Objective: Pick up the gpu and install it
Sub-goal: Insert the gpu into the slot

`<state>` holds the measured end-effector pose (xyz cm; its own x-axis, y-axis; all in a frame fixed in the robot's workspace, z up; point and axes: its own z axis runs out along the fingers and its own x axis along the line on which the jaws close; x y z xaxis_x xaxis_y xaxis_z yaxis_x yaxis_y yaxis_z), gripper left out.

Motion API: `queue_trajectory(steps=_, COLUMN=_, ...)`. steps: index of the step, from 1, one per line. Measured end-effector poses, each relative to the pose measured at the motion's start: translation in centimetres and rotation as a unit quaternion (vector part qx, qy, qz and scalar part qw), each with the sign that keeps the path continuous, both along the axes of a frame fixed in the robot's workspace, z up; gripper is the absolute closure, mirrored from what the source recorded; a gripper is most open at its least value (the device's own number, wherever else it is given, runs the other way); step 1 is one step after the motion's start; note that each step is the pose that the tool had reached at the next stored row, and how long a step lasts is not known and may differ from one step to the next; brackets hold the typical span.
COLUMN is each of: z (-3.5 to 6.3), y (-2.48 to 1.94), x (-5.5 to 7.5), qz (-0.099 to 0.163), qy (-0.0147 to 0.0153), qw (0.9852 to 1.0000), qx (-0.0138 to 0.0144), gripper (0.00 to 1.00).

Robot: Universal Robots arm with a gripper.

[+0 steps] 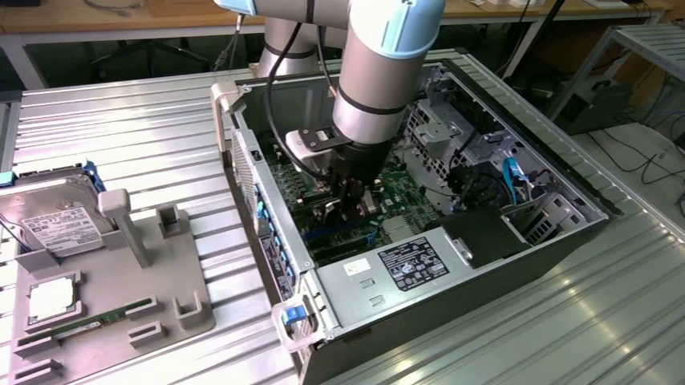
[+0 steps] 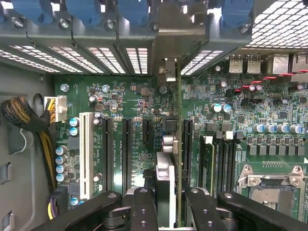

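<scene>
**Supervisor:** Currently, where is the gripper?

**Operator:** I have the gripper (image 1: 351,204) lowered inside the open computer case (image 1: 557,228), directly above the motherboard (image 2: 139,103). The arm (image 1: 374,72) descends into the case from above.

**Supervisor:** State of the jaws?

**Operator:** I read them as opening around the gpu (image 2: 166,190). In the wrist view the black fingers (image 2: 143,211) sit on either side of the card, which stands on edge between them.

**Supervisor:** Position of the gpu?

**Operator:** The card stands upright over the expansion slot area. Its thin edge runs toward the rear panel of the case, where its metal bracket end (image 2: 168,72) meets the perforated slot covers (image 2: 115,57). A white slot (image 2: 85,154) and several black slots (image 2: 126,149) lie alongside. Whether the card is fully seated, I cannot tell.

**Supervisor:** Other items?

**Operator:** In the exterior view, a grey fixture tray (image 1: 182,277) rests on the desk (image 1: 139,136) at the exterior view's left, well apart from the case. It carries a hard drive (image 1: 48,220), a processor (image 1: 48,298) and a green memory stick (image 1: 91,321).
</scene>
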<state>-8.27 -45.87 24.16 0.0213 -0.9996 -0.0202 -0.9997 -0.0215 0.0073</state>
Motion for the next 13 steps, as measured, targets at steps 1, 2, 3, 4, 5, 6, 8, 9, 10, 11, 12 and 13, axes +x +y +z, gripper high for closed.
queue_trajectory(steps=1, z=-0.02, y=0.00, x=0.00, qz=0.000, qy=0.0002, qw=1.0000, qx=0.0000, gripper=0.72)
queue_trajectory(steps=2, z=-0.06, y=0.00, x=0.00, qz=0.000, qy=0.0006, qw=1.0000, qx=0.0000, gripper=0.72)
queue_trajectory(steps=3, z=-0.09, y=0.00, x=0.00, qz=0.000, qy=0.0013, qw=1.0000, qx=0.0000, gripper=0.72)
queue_trajectory(steps=4, z=-0.13, y=0.00, x=0.00, qz=0.000, qy=0.0026, qw=1.0000, qx=0.0000, gripper=0.72)
queue_trajectory(steps=5, z=-0.16, y=0.00, x=0.00, qz=0.000, qy=0.0035, qw=1.0000, qx=-0.0001, gripper=0.72)
queue_trajectory(steps=6, z=-0.18, y=0.00, x=0.00, qz=0.000, qy=0.0045, qw=1.0000, qx=-0.0002, gripper=0.72)
queue_trajectory(steps=8, z=-0.21, y=0.00, x=0.00, qz=0.000, qy=0.0075, qw=1.0000, qx=0.0000, gripper=0.72)
queue_trajectory(steps=9, z=-0.22, y=0.00, x=-0.01, qz=0.000, qy=0.0076, qw=1.0000, qx=0.0000, gripper=0.72)
queue_trajectory(steps=10, z=-0.22, y=0.00, x=0.00, qz=0.000, qy=0.0076, qw=1.0000, qx=0.0001, gripper=0.72)
queue_trajectory(steps=11, z=-0.22, y=0.00, x=0.00, qz=0.000, qy=0.0076, qw=1.0000, qx=0.0000, gripper=0.72)
queue_trajectory(steps=12, z=-0.18, y=0.00, x=0.00, qz=0.000, qy=0.0076, qw=1.0000, qx=0.0001, gripper=0.72)
queue_trajectory(steps=13, z=-0.07, y=0.01, x=0.01, qz=0.000, qy=0.0074, qw=1.0000, qx=0.0003, gripper=0.72)
